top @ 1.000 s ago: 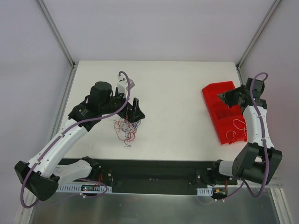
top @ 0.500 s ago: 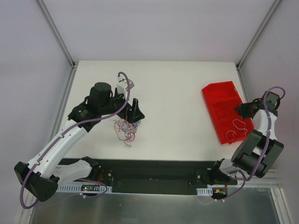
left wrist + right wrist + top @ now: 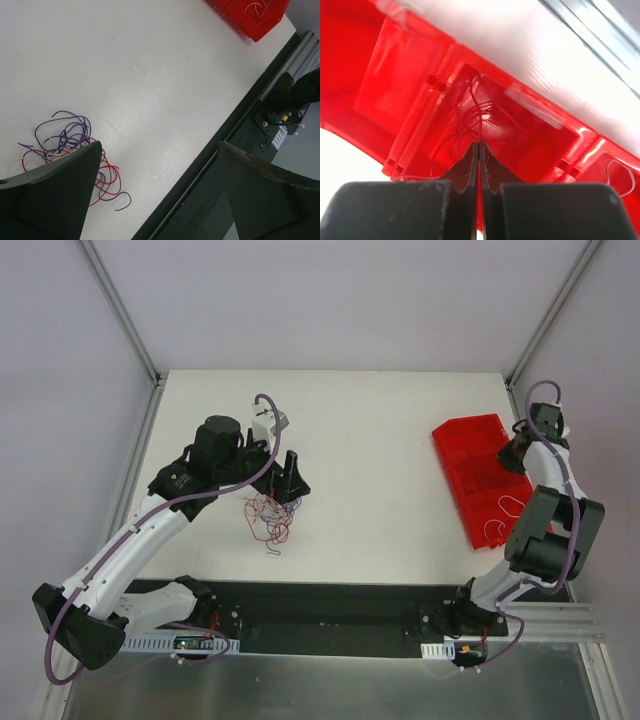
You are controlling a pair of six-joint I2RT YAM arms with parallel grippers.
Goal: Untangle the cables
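Only up close: right gripper (image 3: 478, 146) tight on a cable (image 3: 479, 122); left gripper (image 3: 158, 146) agape near tangle (image 3: 75, 136).

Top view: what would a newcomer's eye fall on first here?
The bright red bin near the table's right edge comes first, with the right fingers shut over thin strands lying inside it. Then comes the small tangle of red and purple cables at left-centre, by the open left fingers.
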